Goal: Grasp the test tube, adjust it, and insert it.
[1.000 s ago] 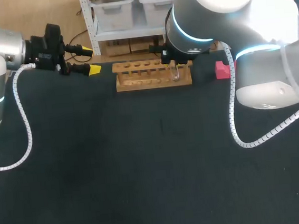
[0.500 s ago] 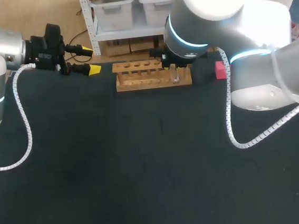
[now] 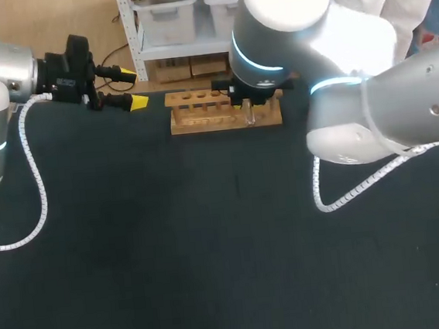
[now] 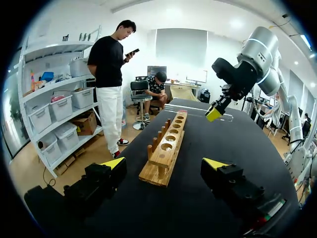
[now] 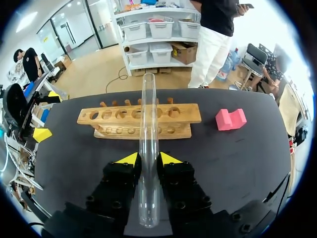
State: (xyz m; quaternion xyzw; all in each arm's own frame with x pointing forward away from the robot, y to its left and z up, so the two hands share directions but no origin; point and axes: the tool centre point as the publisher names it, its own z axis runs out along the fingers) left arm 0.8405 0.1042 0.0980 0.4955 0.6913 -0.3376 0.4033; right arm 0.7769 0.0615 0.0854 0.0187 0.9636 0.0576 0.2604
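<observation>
A clear glass test tube is clamped between my right gripper's yellow tips and points out ahead of it, over the wooden rack. From above, the right gripper hovers at the rack's right part, the tube hanging down in front of it. The rack has a row of several holes, all without tubes. My left gripper stays open just left of the rack, at the table's back edge. In the left wrist view the rack runs away from the open left gripper, the right gripper holding the tube above its far end.
A pink block lies on the black table right of the rack, largely hidden by my right arm in the head view. The table's back edge runs just behind the rack. Bare black table stretches in front.
My right arm has carried the test tube leftward along the rack, from near its right end towards the middle. The left arm has not moved.
</observation>
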